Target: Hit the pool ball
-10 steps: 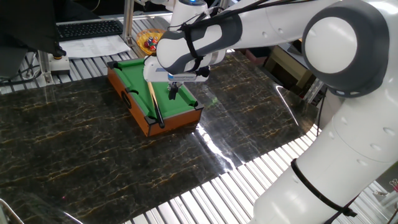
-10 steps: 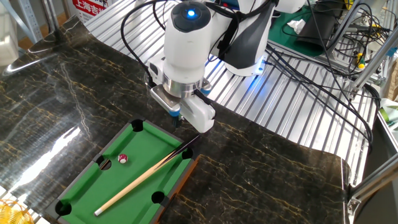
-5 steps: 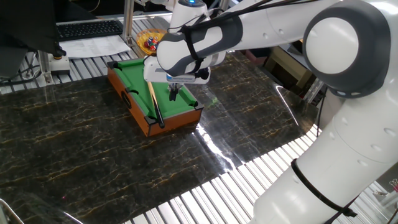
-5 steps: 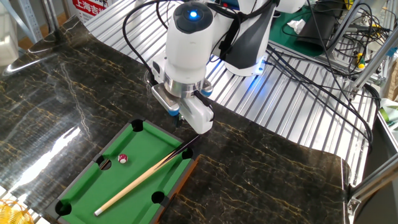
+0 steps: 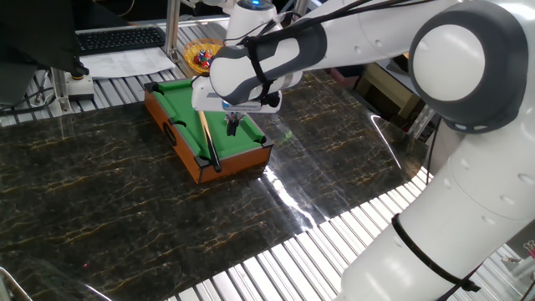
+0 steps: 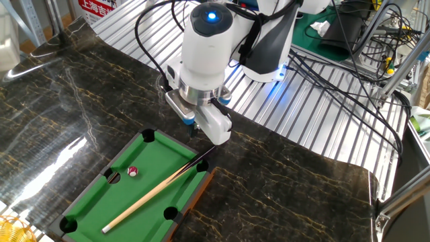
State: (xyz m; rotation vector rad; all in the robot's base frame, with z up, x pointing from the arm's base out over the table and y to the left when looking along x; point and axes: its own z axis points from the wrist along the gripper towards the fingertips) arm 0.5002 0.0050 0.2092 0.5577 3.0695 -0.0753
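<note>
The pool ball (image 6: pixel 133 171) is a tiny red ball lying on the green felt of the miniature pool table (image 6: pixel 153 161), close to a side pocket. It does not show in one fixed view, where the arm covers part of the felt. A thin tan cue stick (image 6: pixel 158 190) lies diagonally on the table (image 5: pixel 185 102), its dark end on the near rim. My gripper (image 6: pixel 194 128) hangs above the table's end by that dark end, fingers drawn together and holding nothing. In one fixed view the gripper (image 5: pixel 233 125) hovers just over the felt, right of the cue stick (image 5: pixel 206 138).
A yellow bowl (image 5: pixel 199 55) of small coloured items stands behind the pool table, with a keyboard (image 5: pixel 119 38) and papers further back. The dark marble tabletop (image 5: pixel 125 209) borders ribbed metal strips. Cables (image 6: pixel 349 81) run behind the arm's base.
The arm has drifted slightly sideways over the table's end. The ball and the cue stick lie where they were.
</note>
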